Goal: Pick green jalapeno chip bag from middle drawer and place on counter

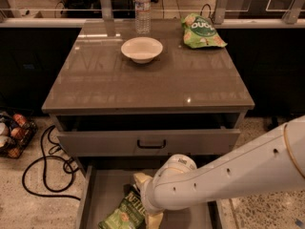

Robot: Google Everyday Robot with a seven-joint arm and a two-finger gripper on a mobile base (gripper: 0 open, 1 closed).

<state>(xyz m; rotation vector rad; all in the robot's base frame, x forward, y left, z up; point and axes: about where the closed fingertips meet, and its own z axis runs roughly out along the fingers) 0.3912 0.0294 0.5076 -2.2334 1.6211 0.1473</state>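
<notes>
Speckled floor [33, 209], black cable [34, 176] looped lower left, dark panels [28, 66] ran L & R mid-frame; gripper [145, 202] sat bottom ctr.
</notes>
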